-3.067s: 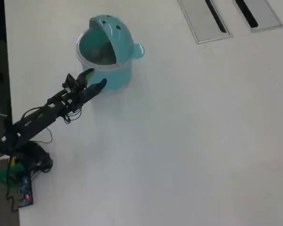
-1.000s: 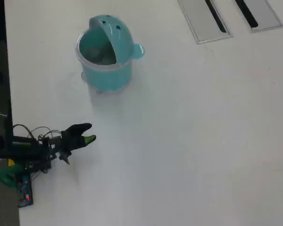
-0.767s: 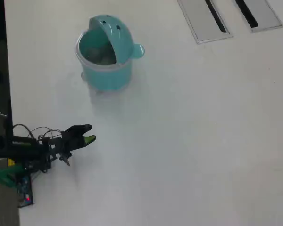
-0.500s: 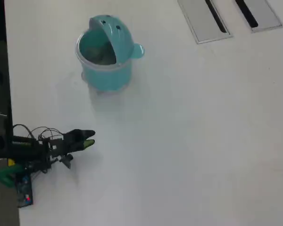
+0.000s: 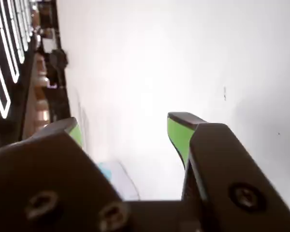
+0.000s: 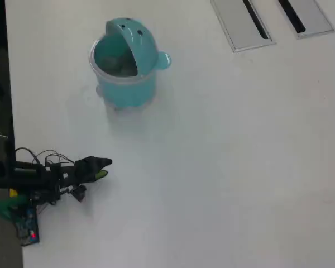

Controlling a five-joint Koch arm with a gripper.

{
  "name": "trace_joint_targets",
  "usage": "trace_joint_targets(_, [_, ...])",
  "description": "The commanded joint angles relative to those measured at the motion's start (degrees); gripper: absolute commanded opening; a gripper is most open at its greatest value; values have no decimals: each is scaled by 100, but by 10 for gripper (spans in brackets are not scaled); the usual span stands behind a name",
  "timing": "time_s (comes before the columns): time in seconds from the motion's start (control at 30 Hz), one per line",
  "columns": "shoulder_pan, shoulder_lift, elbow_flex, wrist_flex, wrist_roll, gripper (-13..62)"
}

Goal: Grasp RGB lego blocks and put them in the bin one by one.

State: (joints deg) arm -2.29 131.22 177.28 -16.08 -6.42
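White worktop, bare of loose blocks. Bin stands well apart from fingers, up-right of them in overhead view. Fingers spread apart, empty. No lego blocks visible anywhere; bin contents unclear.

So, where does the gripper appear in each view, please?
Wrist view: the gripper fills the lower half, green-lined jaws apart, nothing between them.
Overhead view: the gripper lies at lower left, below the bin.
Shared landmark: the white table, also.
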Motion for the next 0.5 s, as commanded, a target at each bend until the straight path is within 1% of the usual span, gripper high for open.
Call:
trace_joint_targets(0.0, [-9, 431, 439, 255, -88, 342])
trace_joint_targets(0.47, [-9, 369, 431, 413, -79, 341])
